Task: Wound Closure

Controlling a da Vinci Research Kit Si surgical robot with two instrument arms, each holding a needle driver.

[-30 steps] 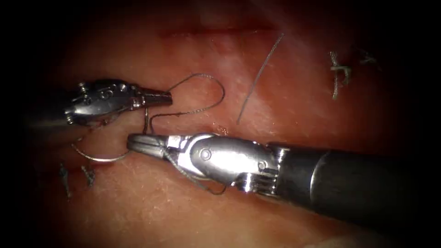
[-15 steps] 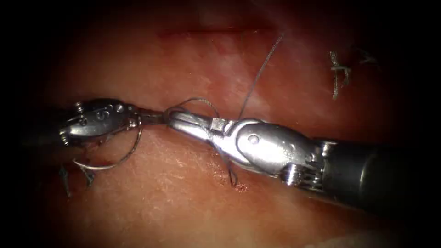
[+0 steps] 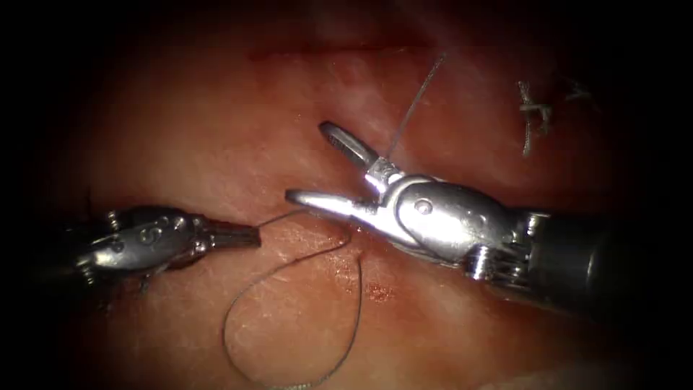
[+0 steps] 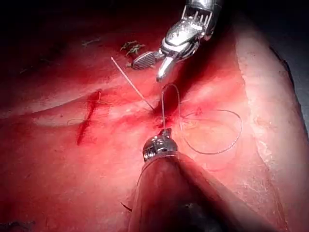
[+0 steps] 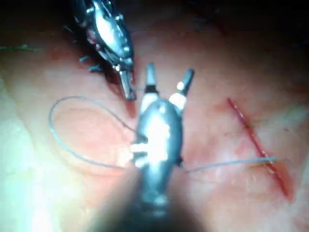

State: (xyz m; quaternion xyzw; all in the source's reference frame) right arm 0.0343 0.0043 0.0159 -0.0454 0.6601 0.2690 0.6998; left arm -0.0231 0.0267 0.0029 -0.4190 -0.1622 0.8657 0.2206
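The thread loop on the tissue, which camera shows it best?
The endoscope view: the thread loop lies open on the tissue. The left wrist view shows it farther off; the right wrist view shows it partly hidden behind the right end effector.

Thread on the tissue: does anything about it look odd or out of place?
Nothing looks damaged. The thread lies slack in a wide loop on the tissue, one end held in the shut left tool. The right tool is open and holds nothing. A loose cut end of thread lies just beyond the right tool's jaws.
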